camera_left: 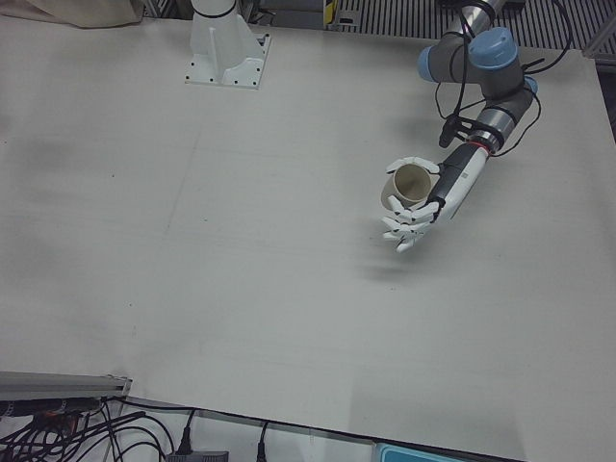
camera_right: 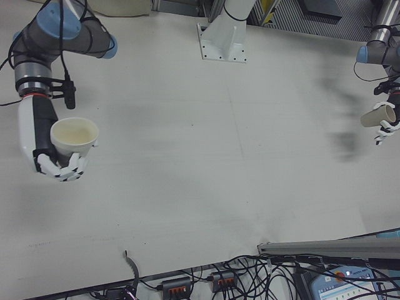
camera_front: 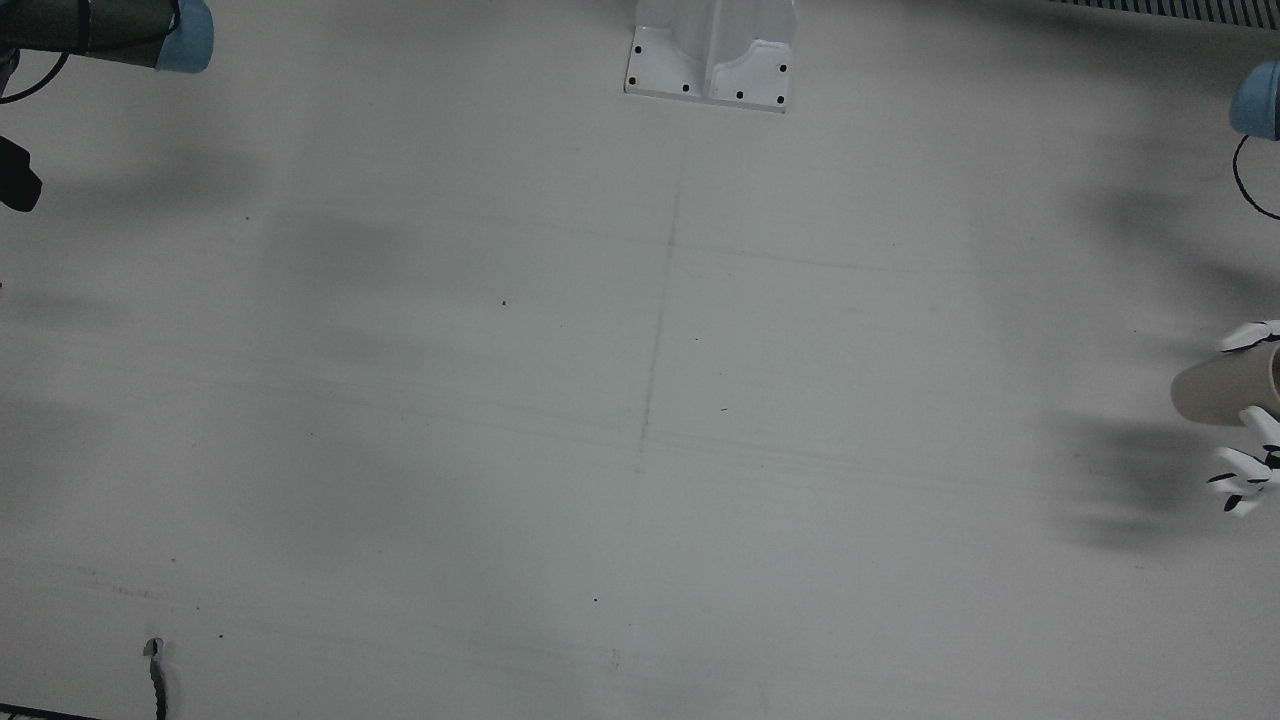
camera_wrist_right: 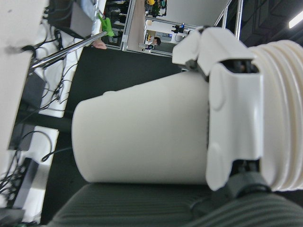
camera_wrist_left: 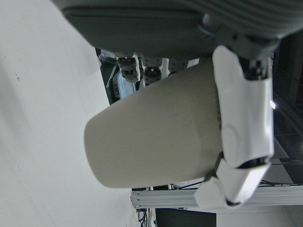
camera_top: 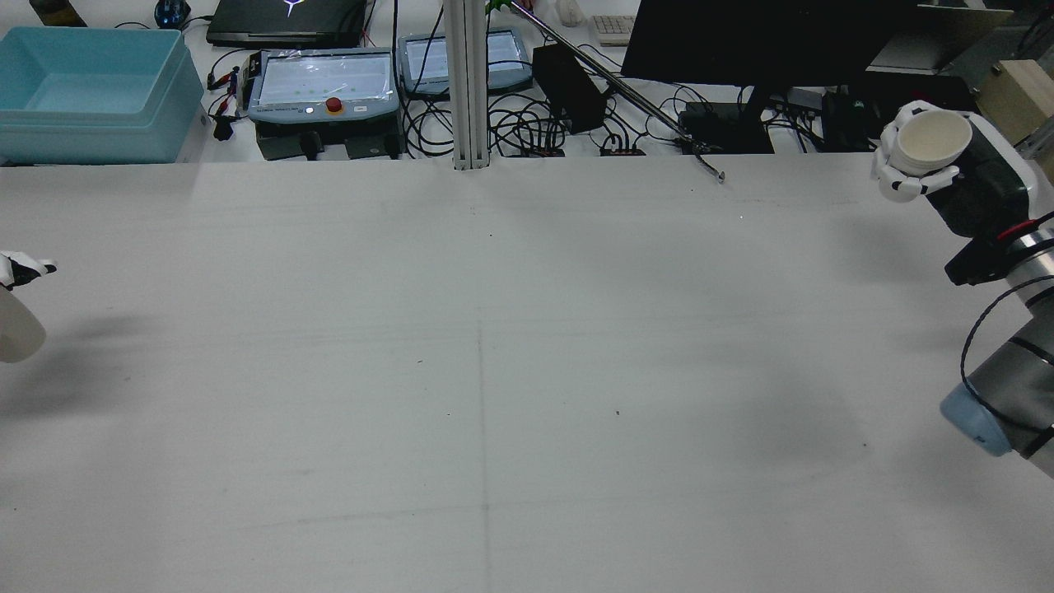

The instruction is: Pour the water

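Note:
My left hand (camera_left: 416,210) is shut on a beige paper cup (camera_left: 408,187) and holds it roughly upright above the table, far out on my left. That cup also shows at the front view's right edge (camera_front: 1225,392), in the right-front view (camera_right: 377,115) and in the left hand view (camera_wrist_left: 151,137). My right hand (camera_right: 57,165) is shut on a white paper cup (camera_right: 74,137) and holds it upright, mouth up, above the table's right side. The white cup shows too in the rear view (camera_top: 930,140) and the right hand view (camera_wrist_right: 142,137). I cannot tell whether either cup holds water.
The white table (camera_front: 640,400) between the arms is bare. A white pedestal base (camera_front: 712,55) stands at its robot-side edge. Beyond the far edge are a blue bin (camera_top: 82,91), control pendants (camera_top: 321,82), cables and a dark monitor (camera_top: 766,41).

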